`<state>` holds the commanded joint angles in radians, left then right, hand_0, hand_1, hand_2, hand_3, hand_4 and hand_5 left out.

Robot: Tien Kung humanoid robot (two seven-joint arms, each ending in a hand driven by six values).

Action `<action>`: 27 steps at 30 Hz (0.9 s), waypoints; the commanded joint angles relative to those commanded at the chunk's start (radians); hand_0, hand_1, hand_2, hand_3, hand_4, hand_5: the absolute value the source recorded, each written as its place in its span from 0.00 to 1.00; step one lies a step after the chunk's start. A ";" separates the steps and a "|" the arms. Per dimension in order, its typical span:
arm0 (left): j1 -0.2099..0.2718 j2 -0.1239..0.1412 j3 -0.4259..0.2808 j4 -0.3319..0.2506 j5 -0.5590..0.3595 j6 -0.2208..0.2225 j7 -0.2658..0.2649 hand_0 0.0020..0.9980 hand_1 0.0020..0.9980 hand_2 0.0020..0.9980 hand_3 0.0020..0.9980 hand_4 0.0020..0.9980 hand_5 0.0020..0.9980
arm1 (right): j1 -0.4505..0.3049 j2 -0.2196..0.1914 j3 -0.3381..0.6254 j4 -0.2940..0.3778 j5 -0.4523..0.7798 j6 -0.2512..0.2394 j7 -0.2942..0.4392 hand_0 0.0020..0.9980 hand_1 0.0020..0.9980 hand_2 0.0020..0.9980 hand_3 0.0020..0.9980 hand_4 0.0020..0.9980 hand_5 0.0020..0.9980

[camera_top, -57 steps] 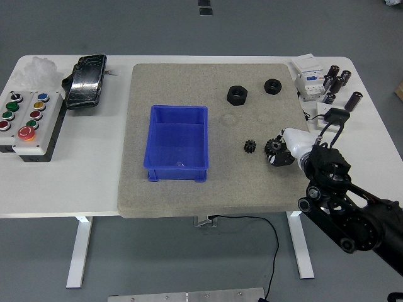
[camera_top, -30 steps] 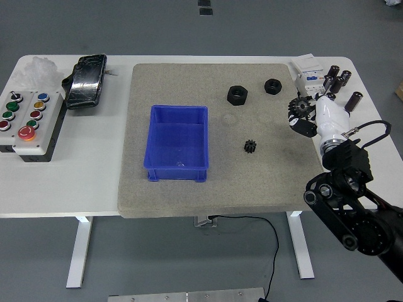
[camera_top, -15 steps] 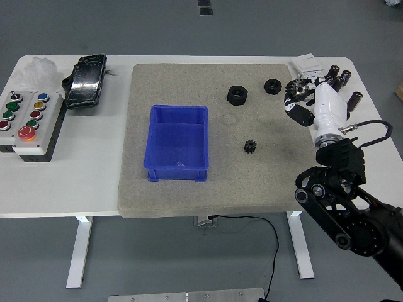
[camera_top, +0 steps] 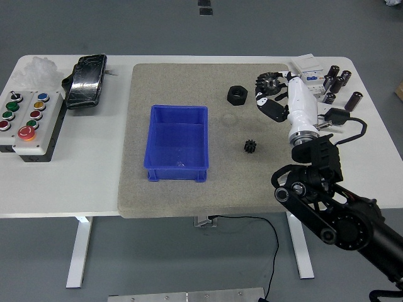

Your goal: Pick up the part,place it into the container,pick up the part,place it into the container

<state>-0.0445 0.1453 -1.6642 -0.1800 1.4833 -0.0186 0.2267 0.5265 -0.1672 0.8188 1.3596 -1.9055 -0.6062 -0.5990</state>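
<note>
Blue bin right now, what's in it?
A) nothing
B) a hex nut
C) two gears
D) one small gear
A: the blue bin shows only its bare floor; the small gear and hex nut lie on the mat, and the right hand holds a larger gear off to the right.

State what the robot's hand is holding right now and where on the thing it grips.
The right hand holds a black toothed gear, fingers closed around its toothed rim, above the mat's far right.

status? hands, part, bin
Right hand shut on gear, up over mat's far right. Left hand not in view. Blue bin empty; small gear and hex nut lie between, on the mat.
</note>
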 joint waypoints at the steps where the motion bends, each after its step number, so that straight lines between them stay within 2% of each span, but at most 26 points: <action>1: 0.000 0.000 0.002 0.000 -0.003 0.001 -0.001 0.61 0.52 0.56 0.63 0.55 0.51 | 0.014 0.005 -0.019 -0.005 0.003 0.000 -0.001 0.25 0.46 0.40 0.48 0.63 0.16; 6: -0.008 0.005 0.010 0.000 -0.016 0.002 -0.003 0.61 0.52 0.56 0.63 0.55 0.51 | 0.105 0.040 -0.132 -0.042 0.037 0.007 0.002 0.25 0.47 0.41 0.49 0.63 0.16; 8: -0.011 0.006 0.013 0.000 -0.019 0.002 -0.003 0.61 0.52 0.56 0.63 0.55 0.51 | 0.136 0.054 -0.176 -0.059 0.047 0.028 -0.001 0.25 0.47 0.41 0.49 0.63 0.16; 11: -0.014 0.005 0.014 0.000 -0.021 0.002 -0.001 0.61 0.52 0.56 0.63 0.55 0.51 | 0.177 0.071 -0.248 -0.078 0.066 0.082 -0.001 0.25 0.47 0.41 0.49 0.63 0.16; 12: -0.013 0.004 0.013 0.000 -0.020 0.002 0.001 0.61 0.52 0.56 0.63 0.55 0.51 | 0.189 0.076 -0.273 -0.083 0.077 0.104 0.002 0.33 0.55 0.58 0.61 0.56 0.17; 17: -0.010 -0.001 0.005 0.000 -0.013 0.003 0.010 0.61 0.52 0.56 0.63 0.55 0.51 | 0.239 0.099 -0.381 -0.110 0.103 0.214 0.008 0.33 0.55 0.58 0.61 0.56 0.17; 18: -0.009 -0.002 0.003 0.000 -0.011 0.003 0.011 0.61 0.52 0.56 0.63 0.55 0.51 | 0.246 0.104 -0.402 -0.118 0.098 0.238 0.004 0.43 0.67 0.70 0.68 0.58 0.23; 23: -0.010 0.002 -0.002 0.000 -0.005 0.004 0.013 0.61 0.52 0.56 0.63 0.55 0.51 | 0.271 0.116 -0.462 -0.147 0.037 0.343 -0.030 0.43 0.67 0.70 0.68 0.58 0.23; 27: -0.012 0.005 -0.003 0.000 -0.003 0.004 0.013 0.61 0.52 0.56 0.63 0.55 0.50 | 0.280 0.121 -0.476 -0.159 0.007 0.380 -0.046 0.44 0.69 0.72 0.69 0.58 0.23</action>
<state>-0.0561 0.1499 -1.6670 -0.1800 1.4798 -0.0147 0.2397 0.8068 -0.0463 0.3425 1.2005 -1.8982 -0.2262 -0.6449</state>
